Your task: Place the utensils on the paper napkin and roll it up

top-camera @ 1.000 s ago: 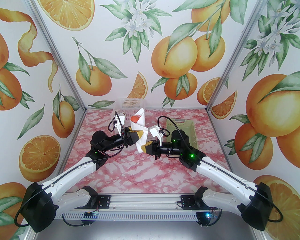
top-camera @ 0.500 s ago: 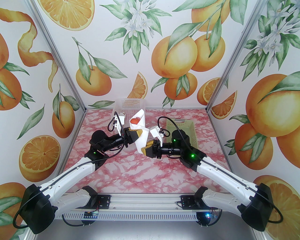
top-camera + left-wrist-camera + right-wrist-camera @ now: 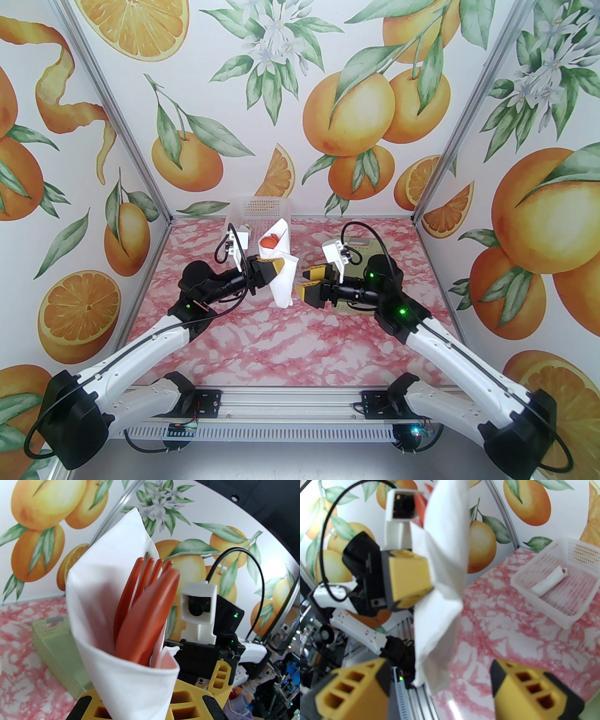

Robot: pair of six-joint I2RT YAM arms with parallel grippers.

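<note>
The paper napkin (image 3: pixel 284 281) is rolled into a white cone, held above the table with its wide mouth up. Red-orange utensils (image 3: pixel 268 241) stick out of the top. In the left wrist view the fork tines (image 3: pixel 143 571) and the spoon bowl (image 3: pixel 150 611) show inside the napkin (image 3: pixel 100 592). My left gripper (image 3: pixel 280 266) is shut on the roll's middle, its yellow fingers (image 3: pixel 187 700) against the paper. My right gripper (image 3: pixel 307 282) stands open just right of the roll's lower end, apart from it. The napkin (image 3: pixel 440 573) hangs between and beyond my right gripper's (image 3: pixel 440 691) spread fingers.
A white mesh basket (image 3: pixel 243 211) stands at the back left with a slim white paper roll (image 3: pixel 548 580) in it. A pale green basket (image 3: pixel 363 243) lies at the back right, partly under my right arm. Patterned walls close three sides.
My right gripper has opened, let go of the roll's lower end and drawn back to the right. My left gripper has stayed shut on the roll, which stays up.
</note>
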